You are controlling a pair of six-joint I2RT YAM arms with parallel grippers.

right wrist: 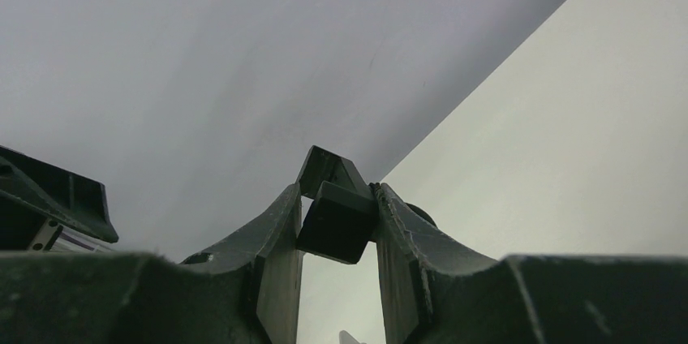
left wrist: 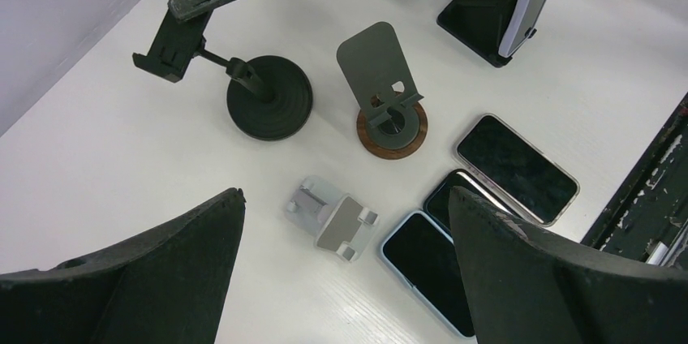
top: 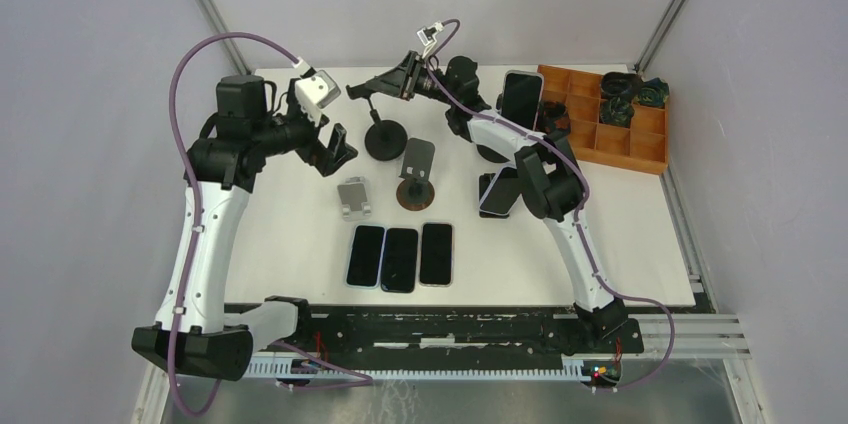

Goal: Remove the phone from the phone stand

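Phone [top: 521,97] stands propped upright just left of the orange tray [top: 640,149]. Farther left of the tray, the right gripper [right wrist: 337,222] (jaws partly closed) pinches the head of a black clamp stand [top: 384,136]. The left gripper [top: 337,149] gapes wide, holding nothing.

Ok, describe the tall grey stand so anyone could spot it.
Find the three phones lying flat near the table's front edge. Behind them, right of a small silver stand, is a grey stand. Only it has a round wooden base.
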